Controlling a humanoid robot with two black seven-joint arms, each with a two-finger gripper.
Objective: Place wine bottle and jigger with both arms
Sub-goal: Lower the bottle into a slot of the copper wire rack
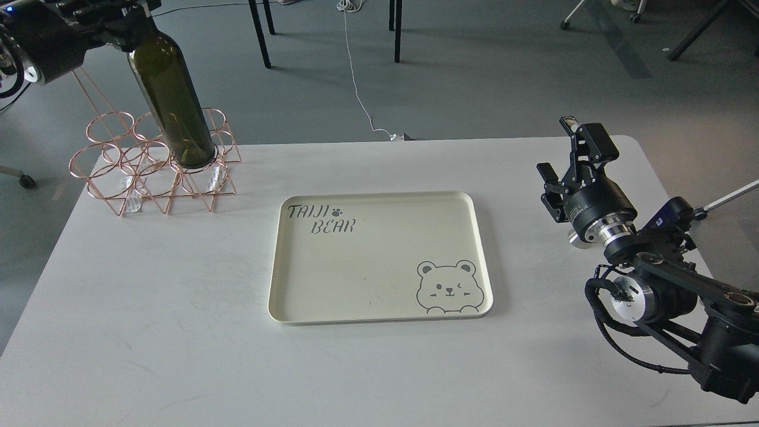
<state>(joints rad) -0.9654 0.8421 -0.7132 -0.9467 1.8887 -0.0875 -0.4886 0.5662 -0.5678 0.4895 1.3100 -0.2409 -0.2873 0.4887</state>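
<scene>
The dark green wine bottle [172, 101] leans slightly at the far left, its base in or just above a ring of the copper wire rack [127, 172]. My left gripper [121, 18] is shut on the bottle's neck at the top left corner; the neck is hidden by it. My right gripper [557, 148] is open and empty above the table's right side. A small silver piece [573, 237] shows just under its wrist; it may be the jigger, mostly hidden.
A cream tray [284, 308] with a bear drawing lies in the middle of the white table [148, 332]. Chair legs and a white cable are on the floor beyond the table's far edge.
</scene>
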